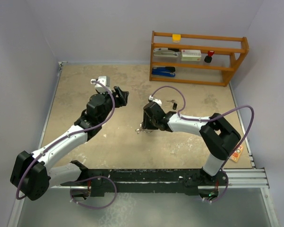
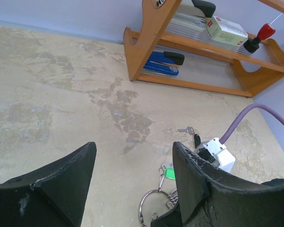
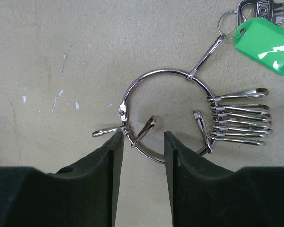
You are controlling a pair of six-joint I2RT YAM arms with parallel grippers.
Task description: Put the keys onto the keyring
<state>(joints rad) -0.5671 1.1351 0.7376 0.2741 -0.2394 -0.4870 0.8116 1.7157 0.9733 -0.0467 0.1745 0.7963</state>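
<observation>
Keyrings: just one, a thin round silver wire keyring (image 3: 157, 72), lying flat near the middle of the tabletop (image 1: 85, 90). Its lower edge sits between the two black fingers of the right hand (image 3: 144, 142), which is about half open and is not squeezing it. Silver clips (image 3: 238, 116) hang on the keyring in a bunch at its 3 o'clock side. They are close together. One longer clip at 1 o'clock leads to one bright green plastic tag (image 3: 267, 45) and one small silver key (image 3: 257, 8).

Two more keys lie loose at 2 o'clock from the right hand, well apart from the keyring. One is a plain silver key (image 2: 185, 129) and one is a black-headed key (image 2: 197, 140).

The left hand (image 2: 133, 147) is at 11 o'clock from the keyring, partly open and holding nothing.

The tabletop is beige with darker blotches. One wooden shelf (image 1: 193, 65) stands at its 1 o'clock corner, with one blue stapler (image 1: 163, 72) on the low board. The walls are pale lilac.
</observation>
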